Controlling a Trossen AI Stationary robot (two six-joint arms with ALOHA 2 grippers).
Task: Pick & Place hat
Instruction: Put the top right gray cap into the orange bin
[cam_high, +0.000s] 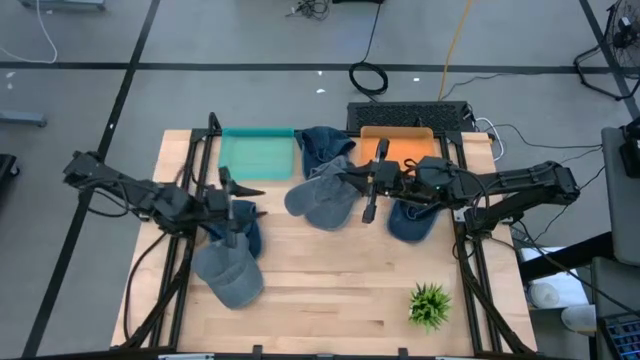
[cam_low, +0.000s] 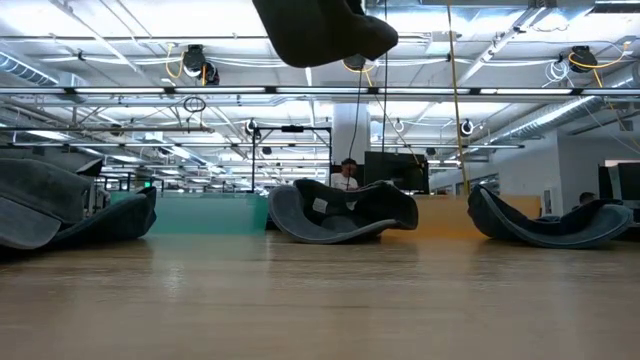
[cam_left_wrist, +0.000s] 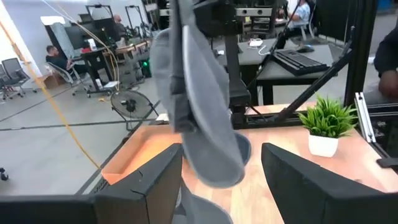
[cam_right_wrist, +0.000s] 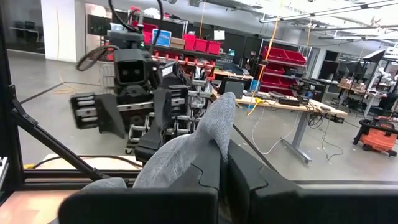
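Note:
A grey hat (cam_high: 318, 203) hangs from my right gripper (cam_high: 367, 196), which is shut on it above the table's middle. In the low view only its dark underside (cam_low: 322, 32) shows, high over the wood. My left gripper (cam_left_wrist: 221, 186) is open and faces the hanging hat (cam_left_wrist: 202, 118) from the table's left without touching it. In the high view my left gripper (cam_high: 240, 200) hovers over a dark blue hat (cam_high: 247, 232). A teal tray (cam_high: 258, 155) and an orange tray (cam_high: 398, 146) sit at the far edge. My right gripper (cam_right_wrist: 222, 180) pinches an edge of the grey hat (cam_right_wrist: 219, 127) between its two fingers, coming level from the table's right. The hat is lifted clear and hangs below the fingers (cam_left_wrist: 211, 22), slack. Whether one layer or several is held, I cannot tell.
More hats lie on the table: a grey-blue one (cam_high: 231, 277) near the left front, a dark blue one (cam_high: 320, 146) between the trays, and another dark blue one (cam_high: 409, 221) under my right arm. A small potted plant (cam_high: 430, 305) stands near the right front corner.

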